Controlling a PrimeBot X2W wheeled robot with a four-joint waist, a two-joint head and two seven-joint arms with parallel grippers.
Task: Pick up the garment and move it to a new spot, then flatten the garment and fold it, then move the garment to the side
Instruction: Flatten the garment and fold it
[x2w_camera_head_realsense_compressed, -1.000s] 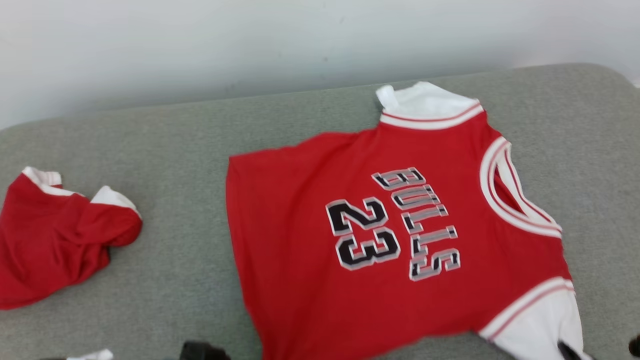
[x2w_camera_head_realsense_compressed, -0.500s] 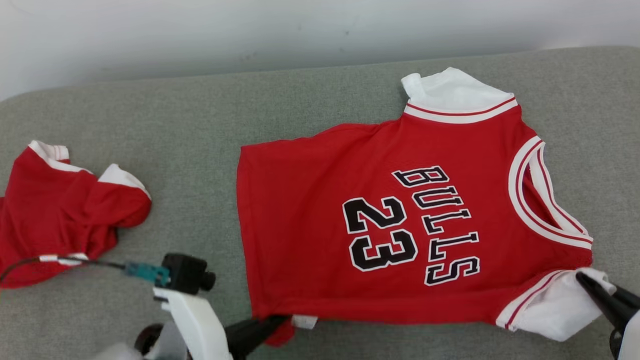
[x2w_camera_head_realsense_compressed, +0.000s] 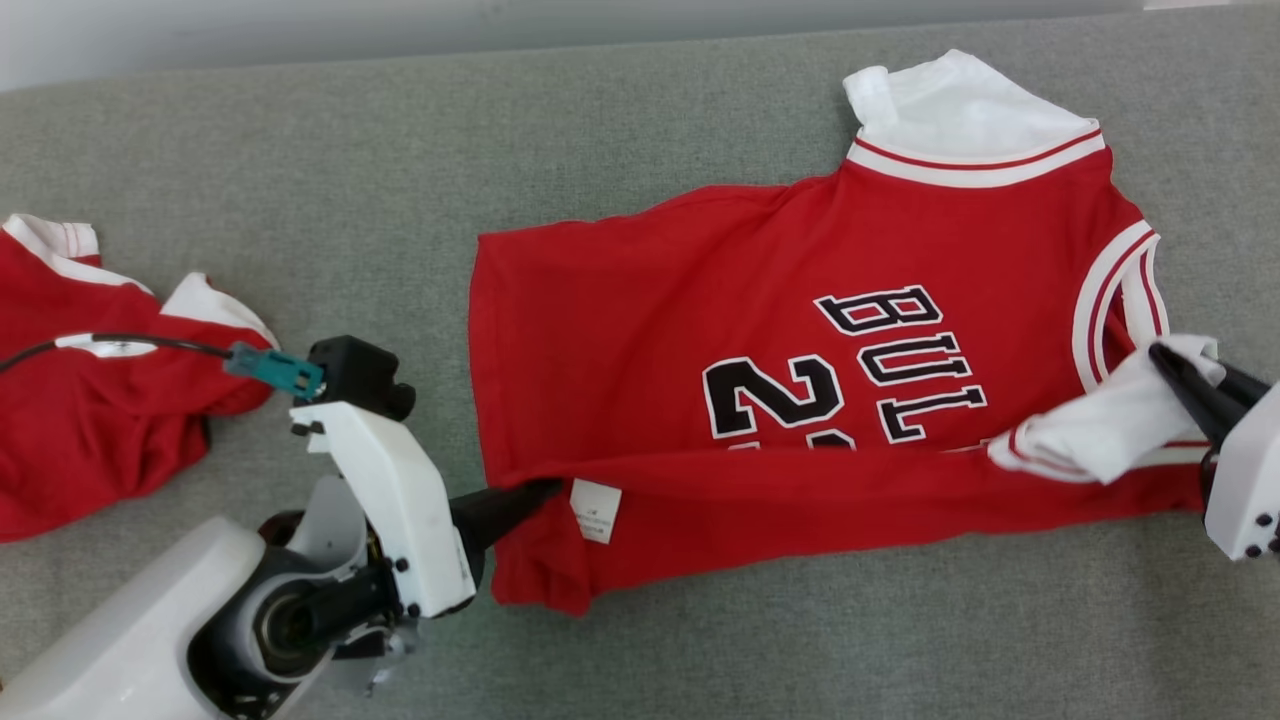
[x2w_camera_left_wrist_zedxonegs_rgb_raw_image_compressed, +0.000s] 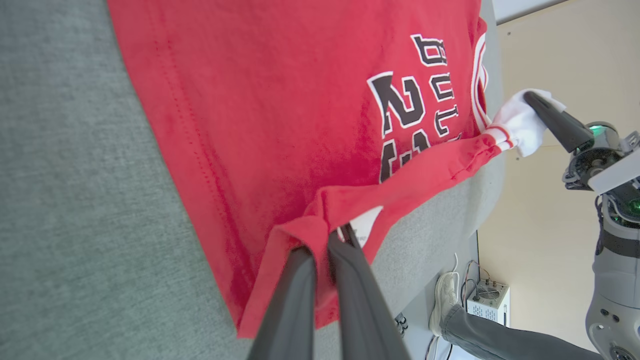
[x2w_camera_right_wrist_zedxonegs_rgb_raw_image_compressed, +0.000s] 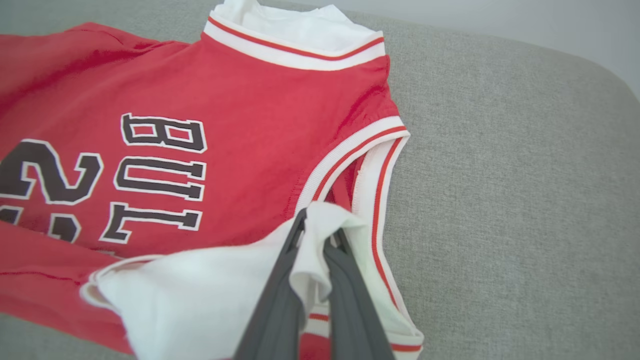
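Clamping down on the red jersey (x2w_camera_head_realsense_compressed: 700, 300) with the left claw (x2w_camera_left_wrist_zedxonegs_rgb_raw_image_compressed: 322, 246), pinched closed on the hem corner just beside the white label (x2w_camera_head_realsense_compressed: 595, 510). Gripping the white sleeve (x2w_camera_head_realsense_compressed: 1100, 430) in the right claw (x2w_camera_right_wrist_zedxonegs_rgb_raw_image_compressed: 320, 227), shut tight around a bunch of that cloth. Stretched out between the two claws, flat on the grey tabletop (x2w_camera_head_realsense_compressed: 300, 150) beyond both sets of fingertips, with the near long edge lifted and rolled over onto the lettering, hiding the lower part of the number. Looks like the pick-up, the move and the flattening are all behind us, judging by the smooth, nearly wrinkle-free body. Seems to be mid-fold right now, with the first fold only part-way over. Left to do: carrying that edge across, releasing, likely another fold or two, then shifting the bundle aside. Worth noting a second red garment (x2w_camera_head_realsense_compressed: 90, 430) well out past the left claw's outer side, crumpled and untouched.
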